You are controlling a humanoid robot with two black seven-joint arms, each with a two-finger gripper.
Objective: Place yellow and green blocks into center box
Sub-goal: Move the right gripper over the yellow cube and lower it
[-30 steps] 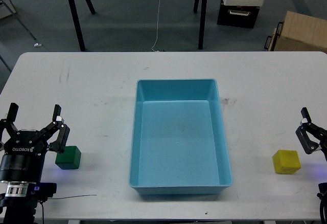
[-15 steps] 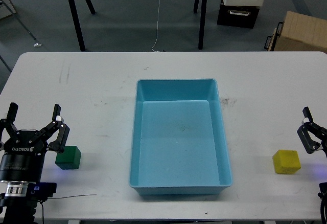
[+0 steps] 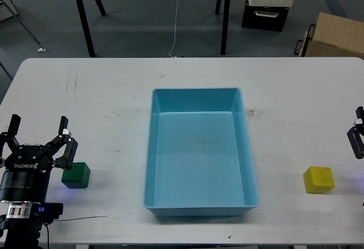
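- green block (image 3: 76, 175) sits on table, at 4 o'clock just beside our left gripper (image 3: 37, 140), fingers spread open
- yellow block (image 3: 318, 179) at 7 o'clock of right gripper (image 3: 358, 139), state unclear
- blue box (image 3: 199, 203) empty, between both

I'm working in what looks like a lab or test room: a plain white desk (image 3: 102, 84) on grey carpet, black tripod legs (image 3: 84, 13) behind it, a trailing cable (image 3: 176, 16), and a cardboard box (image 3: 335, 36) stacked nearby.
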